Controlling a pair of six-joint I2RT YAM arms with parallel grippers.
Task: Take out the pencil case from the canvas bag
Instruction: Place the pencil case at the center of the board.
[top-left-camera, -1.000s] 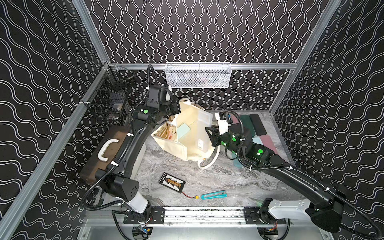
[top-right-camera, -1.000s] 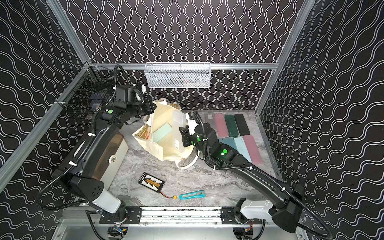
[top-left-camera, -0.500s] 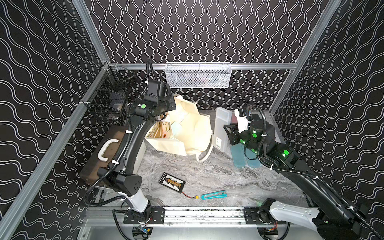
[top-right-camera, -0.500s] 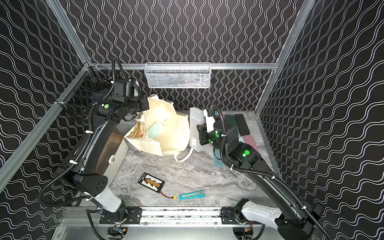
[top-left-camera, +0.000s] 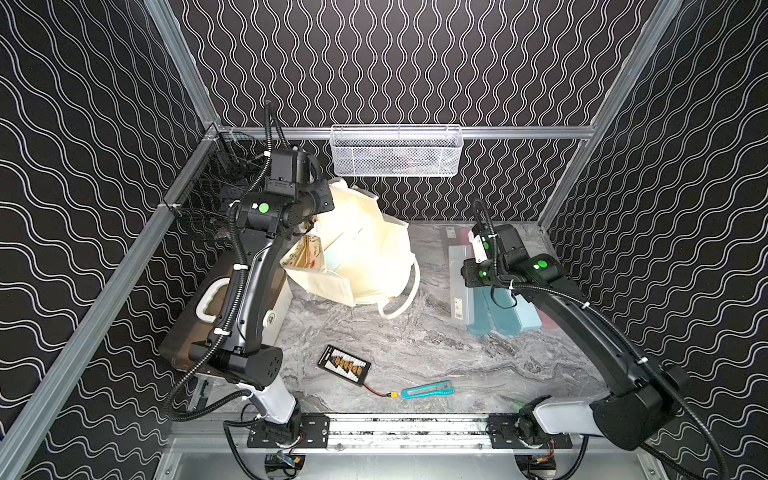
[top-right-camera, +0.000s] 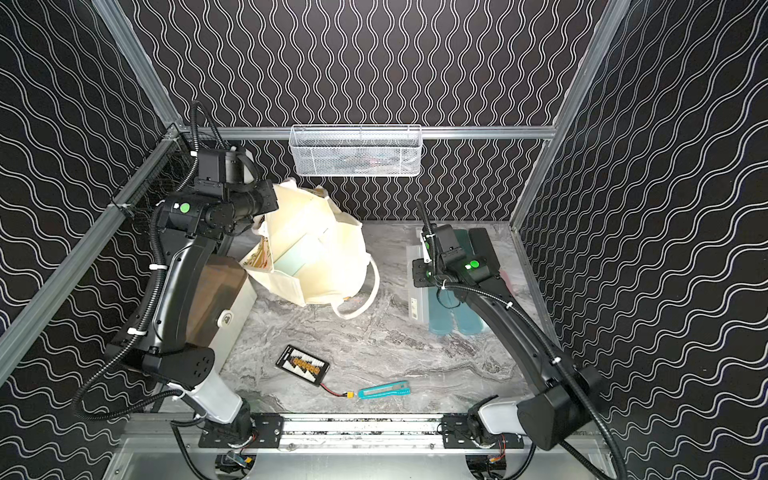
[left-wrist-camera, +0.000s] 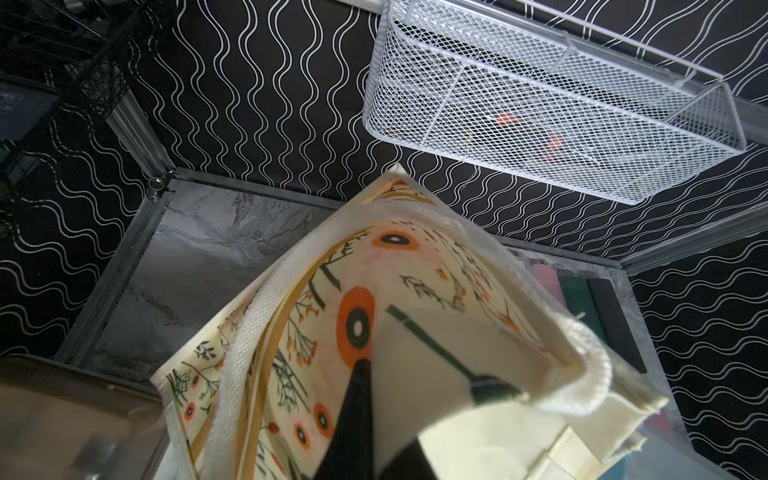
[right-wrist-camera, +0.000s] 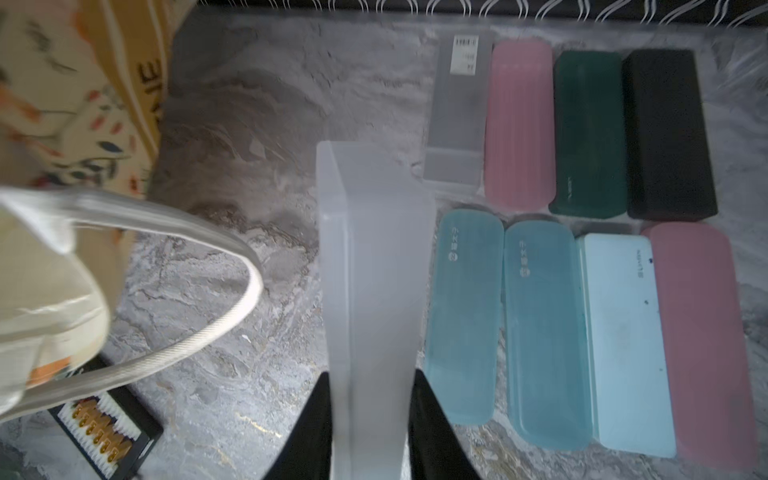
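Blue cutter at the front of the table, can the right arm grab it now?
Probably not yet. The blue cutter lies in the open on the table, but the right arm has its jaws shut on a frosted pencil case, so it must set that down first.

White mesh basket (top-left-camera: 397, 151) on the back rail; teal cutter (top-left-camera: 428, 390) near black connector board (top-left-camera: 344, 365)
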